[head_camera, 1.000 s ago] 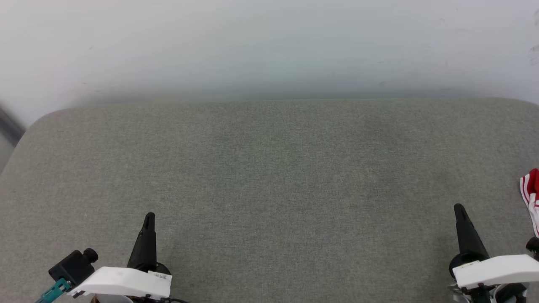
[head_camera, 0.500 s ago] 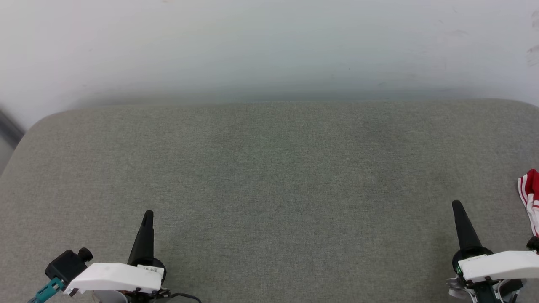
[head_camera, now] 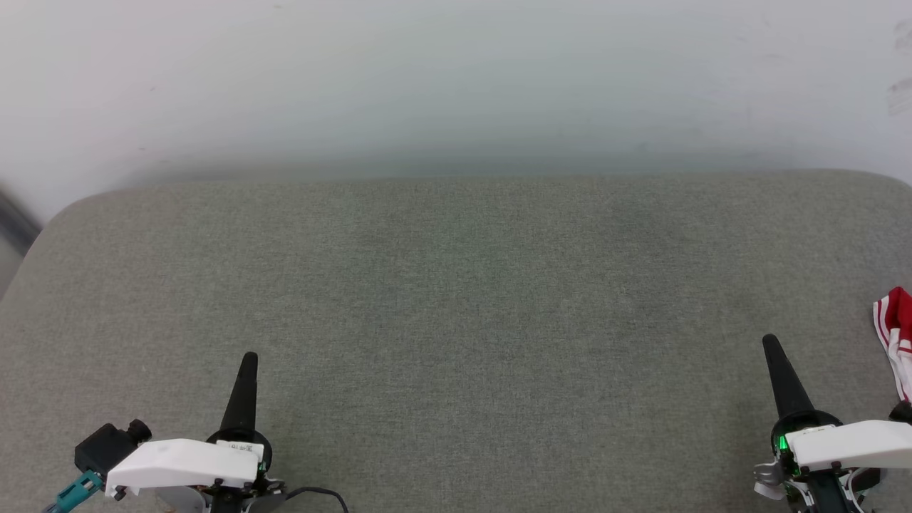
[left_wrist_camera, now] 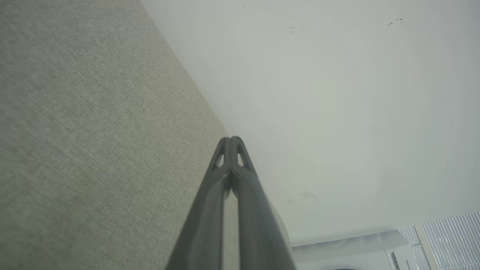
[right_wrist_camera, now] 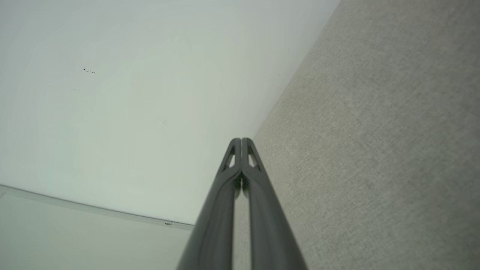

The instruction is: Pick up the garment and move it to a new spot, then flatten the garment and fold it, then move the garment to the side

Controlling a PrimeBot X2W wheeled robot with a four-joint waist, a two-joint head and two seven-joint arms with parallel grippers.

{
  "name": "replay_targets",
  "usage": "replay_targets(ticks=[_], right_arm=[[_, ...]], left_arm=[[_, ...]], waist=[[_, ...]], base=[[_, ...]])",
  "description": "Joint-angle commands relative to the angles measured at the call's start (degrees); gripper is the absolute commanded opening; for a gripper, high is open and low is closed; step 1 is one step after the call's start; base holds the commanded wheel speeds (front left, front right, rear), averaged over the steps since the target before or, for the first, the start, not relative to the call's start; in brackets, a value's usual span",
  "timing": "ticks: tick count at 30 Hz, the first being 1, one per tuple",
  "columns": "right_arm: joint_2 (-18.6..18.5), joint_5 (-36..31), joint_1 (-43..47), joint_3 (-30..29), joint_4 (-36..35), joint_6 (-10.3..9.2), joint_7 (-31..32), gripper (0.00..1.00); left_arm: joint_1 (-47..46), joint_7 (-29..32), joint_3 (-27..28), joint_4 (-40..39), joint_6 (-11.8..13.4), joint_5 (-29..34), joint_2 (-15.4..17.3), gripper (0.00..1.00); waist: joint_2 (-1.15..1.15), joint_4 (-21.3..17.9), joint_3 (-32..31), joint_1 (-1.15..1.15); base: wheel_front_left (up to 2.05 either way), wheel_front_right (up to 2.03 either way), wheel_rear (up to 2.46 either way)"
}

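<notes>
Grey woven fabric covers the broad padded surface [head_camera: 456,285], whose far edge meets a pale wall [head_camera: 456,78]. The red-and-white striped garment [head_camera: 896,328] lies at the surface's right edge, partly cut off. The left gripper [head_camera: 249,358] and right gripper [head_camera: 770,343] hover near the front edge, fingers pressed together, holding nothing.

The padded top [head_camera: 456,299] is coarse matt woven cloth (grey), the garment [head_camera: 899,320] smooth cloth, the wall [head_camera: 456,71] matt.
</notes>
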Motion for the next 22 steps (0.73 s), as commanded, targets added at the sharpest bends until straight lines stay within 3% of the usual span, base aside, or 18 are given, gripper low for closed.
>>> replay_targets(ticks=[1,22], right_arm=[[0.12,1.66,-1.21,-0.2,-0.06,-0.01,0.38,0.0],[0.46,11.59,-2.21,-0.52,1.11,-0.01,2.46,0.0]], left_arm=[[-1.2,0.42,0.23,-0.17,-0.1,-1.73,0.21,0.0],[-2.43,3.2,1.29,1.1,-0.13,-12.08,-0.08,0.0]], waist=[[0.0,-0.02,-0.05,0.0],[0.0,-0.28,-0.55,0.0]], base=[[0.0,0.0,0.0],[0.0,0.0,0.0]])
